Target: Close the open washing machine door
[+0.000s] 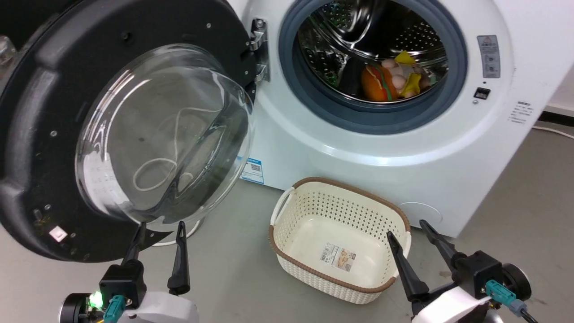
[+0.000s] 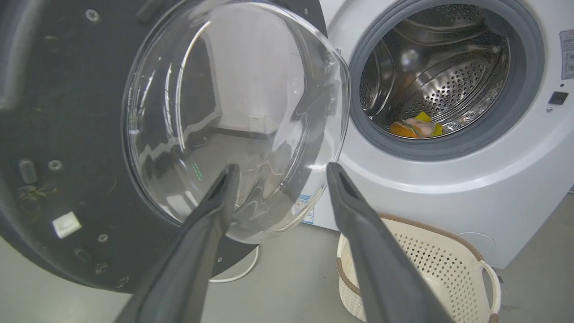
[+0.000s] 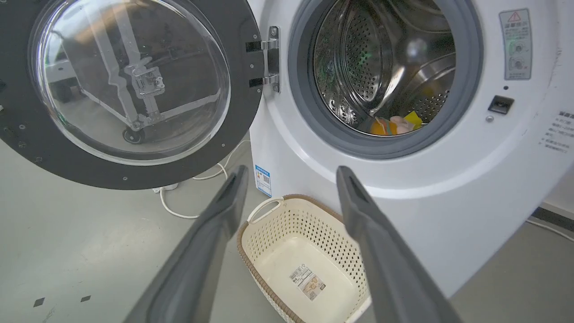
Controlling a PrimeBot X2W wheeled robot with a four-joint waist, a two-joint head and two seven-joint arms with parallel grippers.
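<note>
Washing machine door point(image 1: 161, 134) open over grey floor point(image 1: 233, 273) nr basket point(image 1: 305, 211); L gripper point(image 1: 161, 224), R gripper point(image 1: 406, 228) wide, empty.

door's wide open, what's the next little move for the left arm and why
Probably carry the open left gripper leftward to the free edge of the washing machine door, opposite its hinge. The door stands swung wide off the washing machine, the gripper holds nothing near its glass bowl, and a push far from the hinge should swing it easiest.
</note>
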